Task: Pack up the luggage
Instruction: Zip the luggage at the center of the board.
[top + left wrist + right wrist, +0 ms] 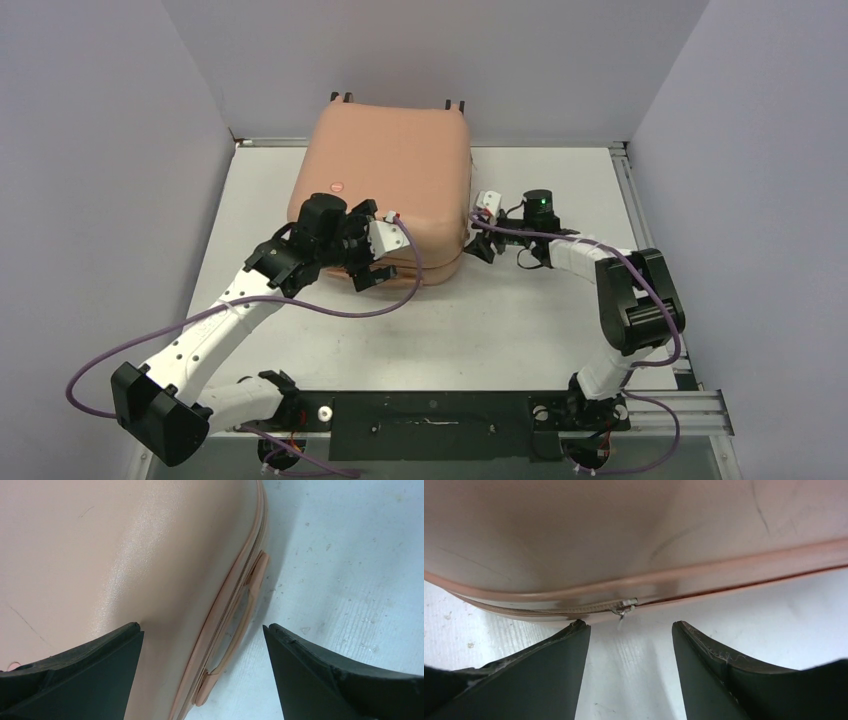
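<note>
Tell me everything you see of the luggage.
The luggage is a glossy, round-cornered peach-pink hard shell, lying flat, lid down, on the white table, wheels toward the back wall. Red logo on top; side handle framed by the open left claw; zip slider ahead of the open right claw. Neither grips it.

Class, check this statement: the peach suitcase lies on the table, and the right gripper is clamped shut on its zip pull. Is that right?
Not quite. The luggage does lie on the table, but the right gripper is open. In the right wrist view its jaws stand apart, just short of the zip pull, and grip nothing.
</note>
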Controlling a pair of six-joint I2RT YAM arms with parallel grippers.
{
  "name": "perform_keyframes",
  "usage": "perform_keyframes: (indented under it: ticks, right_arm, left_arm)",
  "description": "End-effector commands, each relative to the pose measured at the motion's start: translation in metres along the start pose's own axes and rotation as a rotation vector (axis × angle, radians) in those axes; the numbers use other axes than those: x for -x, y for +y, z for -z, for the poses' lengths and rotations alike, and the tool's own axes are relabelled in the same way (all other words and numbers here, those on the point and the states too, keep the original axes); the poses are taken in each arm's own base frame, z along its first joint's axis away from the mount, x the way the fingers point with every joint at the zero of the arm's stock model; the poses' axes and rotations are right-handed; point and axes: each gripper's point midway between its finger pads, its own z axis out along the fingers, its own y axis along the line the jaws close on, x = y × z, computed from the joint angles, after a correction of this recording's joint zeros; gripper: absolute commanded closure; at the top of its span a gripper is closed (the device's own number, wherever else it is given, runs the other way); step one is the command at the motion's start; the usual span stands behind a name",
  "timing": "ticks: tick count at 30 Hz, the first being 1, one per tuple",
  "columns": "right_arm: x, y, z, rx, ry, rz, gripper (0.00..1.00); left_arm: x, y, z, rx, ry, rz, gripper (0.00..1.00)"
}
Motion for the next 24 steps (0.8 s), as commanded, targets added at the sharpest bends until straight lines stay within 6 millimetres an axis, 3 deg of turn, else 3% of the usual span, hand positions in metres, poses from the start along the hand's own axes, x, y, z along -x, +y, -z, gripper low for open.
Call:
perform_keyframes:
  ticks: [1,11,16,24]
  right_arm:
    - [0.034,-0.02,-0.005,-0.097,-0.136,0.078,0.38]
    - [0.036,-0.017,-0.006,-0.104,-0.163,0.097,0.56]
    - [0.033,-0.002,-0.009,-0.014,-0.131,0.118,0.92]
    - [0.028,0.01,0.0,0.03,-0.06,0.168,0.95]
  left_arm:
    - [0.019,-0.003,0.003,-0.023,-0.07,0.003,0.04]
    - [0.013,-0.007,0.002,-0.031,-0.056,0.006,0.04]
    - [0.013,-0.007,0.001,-0.032,-0.055,0.007,0.04]
    - [0.008,0.001,-0.004,0.012,-0.04,0.033,0.04]
